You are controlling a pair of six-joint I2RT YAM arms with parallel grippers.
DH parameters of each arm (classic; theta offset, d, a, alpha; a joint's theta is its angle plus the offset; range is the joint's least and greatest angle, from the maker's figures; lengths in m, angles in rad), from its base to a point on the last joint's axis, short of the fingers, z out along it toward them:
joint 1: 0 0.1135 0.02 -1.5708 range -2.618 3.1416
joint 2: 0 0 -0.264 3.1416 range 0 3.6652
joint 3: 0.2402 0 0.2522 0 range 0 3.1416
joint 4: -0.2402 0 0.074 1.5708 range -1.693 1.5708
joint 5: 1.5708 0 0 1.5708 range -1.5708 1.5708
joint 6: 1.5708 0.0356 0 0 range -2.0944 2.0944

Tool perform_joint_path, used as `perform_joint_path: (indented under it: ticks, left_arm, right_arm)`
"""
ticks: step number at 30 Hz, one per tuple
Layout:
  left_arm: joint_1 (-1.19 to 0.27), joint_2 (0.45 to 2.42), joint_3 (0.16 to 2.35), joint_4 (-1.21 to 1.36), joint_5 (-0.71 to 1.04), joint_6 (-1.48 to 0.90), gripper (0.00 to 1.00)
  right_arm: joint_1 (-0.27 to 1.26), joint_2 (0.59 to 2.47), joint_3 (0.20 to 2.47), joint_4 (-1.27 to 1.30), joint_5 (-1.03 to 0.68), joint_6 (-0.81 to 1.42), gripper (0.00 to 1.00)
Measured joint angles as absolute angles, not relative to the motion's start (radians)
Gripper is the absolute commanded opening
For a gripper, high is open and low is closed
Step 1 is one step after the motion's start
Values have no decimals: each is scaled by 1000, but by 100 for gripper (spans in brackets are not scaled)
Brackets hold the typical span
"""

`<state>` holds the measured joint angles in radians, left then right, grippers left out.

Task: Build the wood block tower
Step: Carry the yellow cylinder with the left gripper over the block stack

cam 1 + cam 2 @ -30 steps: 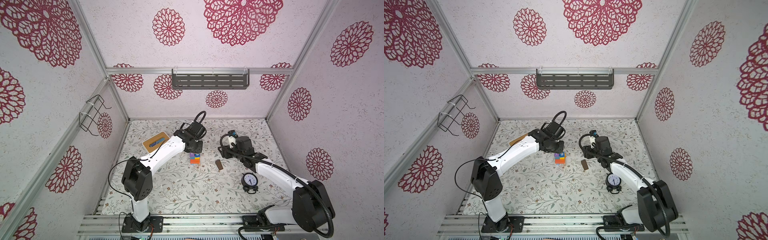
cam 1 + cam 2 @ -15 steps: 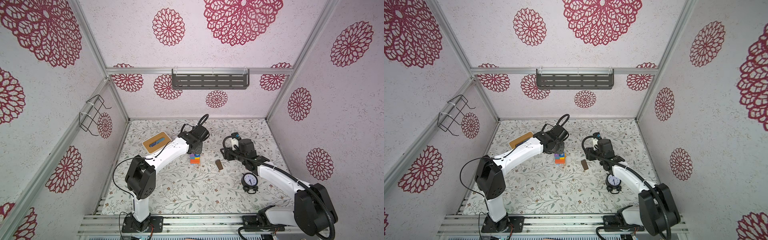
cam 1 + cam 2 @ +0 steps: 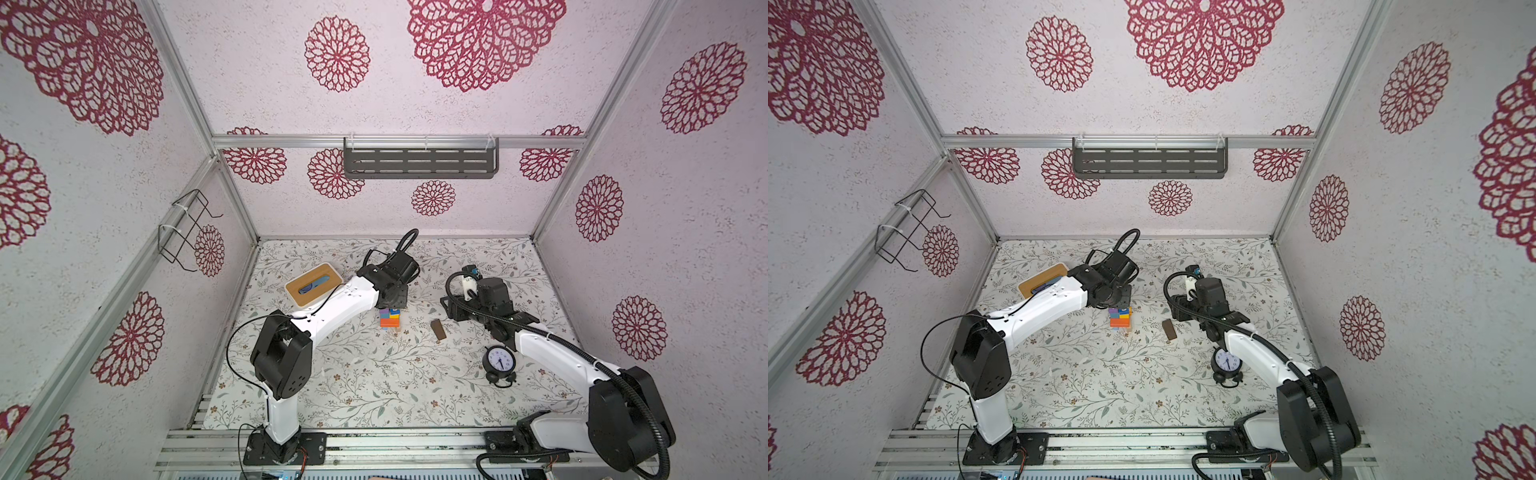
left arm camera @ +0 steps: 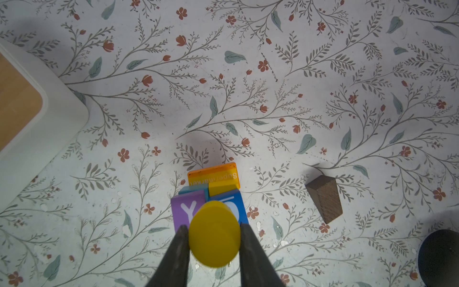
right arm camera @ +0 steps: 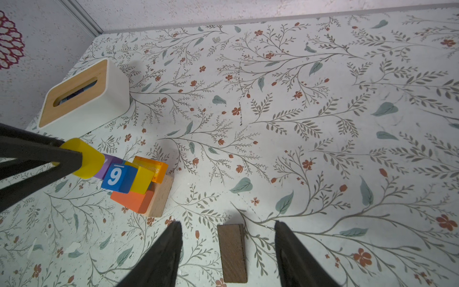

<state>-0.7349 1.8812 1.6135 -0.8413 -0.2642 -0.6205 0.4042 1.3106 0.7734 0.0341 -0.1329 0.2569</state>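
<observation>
Your left gripper point(image 4: 213, 226) is partly closed, its two dark fingers point(image 4: 180, 248) pressed against opposite sides of a yellow cylinder point(image 4: 214, 238). The cylinder stands upright in that grip, directly over the top of the tower point(image 3: 390, 318). It covers the seam between the purple "Y" cube point(image 4: 182, 211) and the blue "9" cube point(image 5: 115, 177). In the right wrist view its lower end seems to meet the purple cube, but you cannot tell whether it rests there or hangs just above.

The tower stands on the floral mat point(image 3: 374, 382). At its foot is a tan block point(image 5: 161, 198) with an orange block point(image 5: 134, 201) on it. Above those are a yellow block point(image 5: 144, 182) and an orange bar point(image 4: 213, 175) printed "Supermarket". The two cubes sit side by side on top, and a sliver of teal shows beneath the purple one. The layers sit slightly askew to one another.

Your right gripper point(image 5: 227, 223) is spread wide and holds nothing. It hangs on the right arm's side of the tower. In its wrist view the dark brown bar point(image 5: 232, 253) lies flat on the mat between the fingers, touching neither. That bar is near the tower but clear of it.

The black alarm clock point(image 3: 500, 361) stands farther from the tower on the same side, nearer the front rail. The white box point(image 3: 313, 284) with the wooden lid sits on the tower's other side, toward the back wall.
</observation>
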Motion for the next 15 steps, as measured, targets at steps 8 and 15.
perform_joint_path:
  ticks: [8, 15]
  left_arm:
    - [-735, 1882, 1586, -826, -264, -622, 20]
    - [-735, 1882, 1586, -820, -264, -622, 20]
  right_arm:
    - [404, 1312, 773, 34, -136, 257, 62]
    - [403, 1313, 773, 34, -136, 257, 62]
